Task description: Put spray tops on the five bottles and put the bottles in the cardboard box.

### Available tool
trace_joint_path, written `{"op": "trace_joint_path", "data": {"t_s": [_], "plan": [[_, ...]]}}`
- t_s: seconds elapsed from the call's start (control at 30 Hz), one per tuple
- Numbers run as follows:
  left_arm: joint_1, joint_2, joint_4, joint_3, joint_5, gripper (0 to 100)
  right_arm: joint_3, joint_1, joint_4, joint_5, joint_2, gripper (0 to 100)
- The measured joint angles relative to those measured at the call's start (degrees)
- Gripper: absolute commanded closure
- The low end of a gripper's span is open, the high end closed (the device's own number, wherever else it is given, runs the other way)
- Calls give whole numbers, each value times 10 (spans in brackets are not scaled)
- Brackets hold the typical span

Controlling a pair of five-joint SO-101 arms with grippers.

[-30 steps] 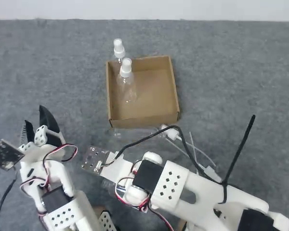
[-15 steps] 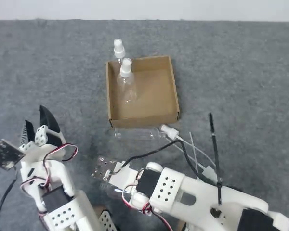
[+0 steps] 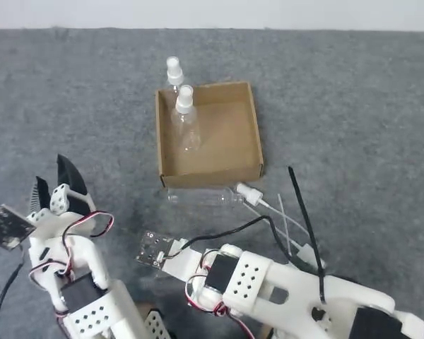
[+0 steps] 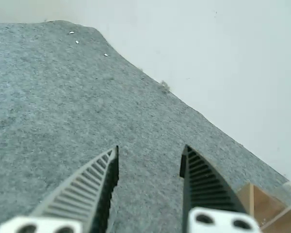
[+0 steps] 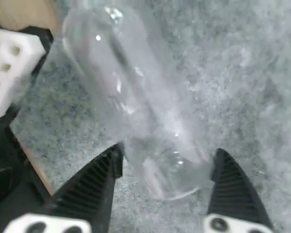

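- right arm (image 3: 268, 282) has come down toward the carpet since the earlier frames, and its black cable (image 3: 304, 212) has swung over to the left; the lying bottle (image 3: 201, 196) in front of the cardboard box (image 3: 258, 134) is now uncovered.
- right gripper (image 5: 169, 150): jaws spread, bracketing the end of a clear bottle (image 5: 131, 87) that lies on the grey carpet (image 5: 242, 73); whether the pads already press on it cannot be told, and its neck end is too unclear to say if a top is fitted.
- left gripper (image 4: 149, 149): released, jaws apart with nothing between them, held above the carpet at the left, well apart from the box.
- done so far, judged from the layout: two boxed bottles (image 3: 186, 123) with spray tops stand inside the cardboard box, against its left wall.
- not yet done: the lying bottle still lacks a top and rests just beside the front wall.
- left to do: loose spray tops (image 3: 307, 251) with dip tubes lie behind the right arm, on the box side; remaining bottles need capping where bare, and all but two still need boxing.
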Motion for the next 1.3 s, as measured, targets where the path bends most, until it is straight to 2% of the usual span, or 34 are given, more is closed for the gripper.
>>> {"op": "trace_joint_path", "data": {"t_s": [0.33, 0.6, 0.97, 1.13, 1.3], "plan": [[0, 0, 0, 0, 0, 801, 0, 4, 5, 0, 0, 898], [0, 0, 0, 0, 0, 801, -6, 86, 69, 0, -58, 900], [0, 0, 0, 0, 0, 801, -8, 147, 83, -1, -191, 901], [0, 0, 0, 0, 0, 801, -8, 157, 83, -55, -215, 901], [0, 0, 0, 0, 0, 801, -8, 157, 83, -69, -229, 901]]}}
